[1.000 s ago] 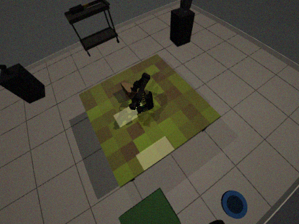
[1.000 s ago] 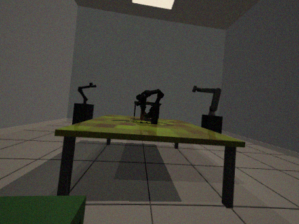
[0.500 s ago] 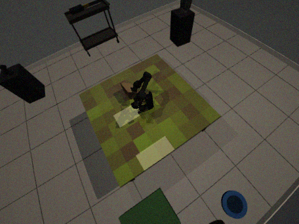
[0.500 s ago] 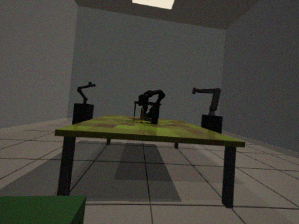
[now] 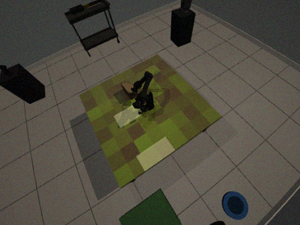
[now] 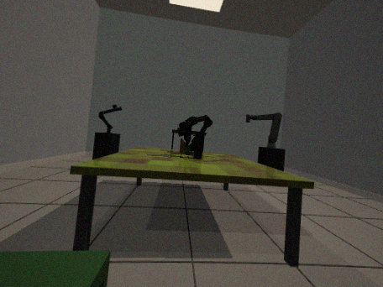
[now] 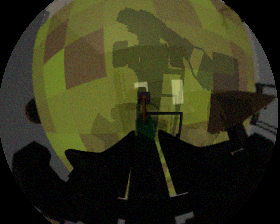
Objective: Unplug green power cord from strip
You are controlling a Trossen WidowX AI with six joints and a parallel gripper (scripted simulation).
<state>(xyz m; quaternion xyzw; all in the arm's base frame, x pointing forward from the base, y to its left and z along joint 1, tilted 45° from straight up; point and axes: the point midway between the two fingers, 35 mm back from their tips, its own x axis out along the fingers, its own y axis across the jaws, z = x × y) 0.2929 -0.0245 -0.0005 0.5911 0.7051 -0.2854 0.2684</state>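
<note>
Green plug [image 7: 146, 128]: one, lower centre of the wrist view, just beyond my fingertips.
Tool [image 5: 137, 106] [image 6: 187, 148] [image 7: 146, 132]: mine, released, jaws partly apart, nothing clenched.
Brown block [image 5: 126, 88] [image 6: 182, 146] [image 7: 227, 111]: one, right of the wrist view.
Table [image 5: 189, 127] [image 6: 191, 175] [image 7: 85, 60]: patchwork top, green and brown, beneath all.

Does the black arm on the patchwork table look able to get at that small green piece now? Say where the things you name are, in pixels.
Probably yes. The arm [image 5: 145, 89] [image 6: 196, 119] has its fingers parted, and the green piece [image 7: 146, 128] shows just past their tips, with nothing visibly blocking it. How deep the gap is, I can't tell.
</note>
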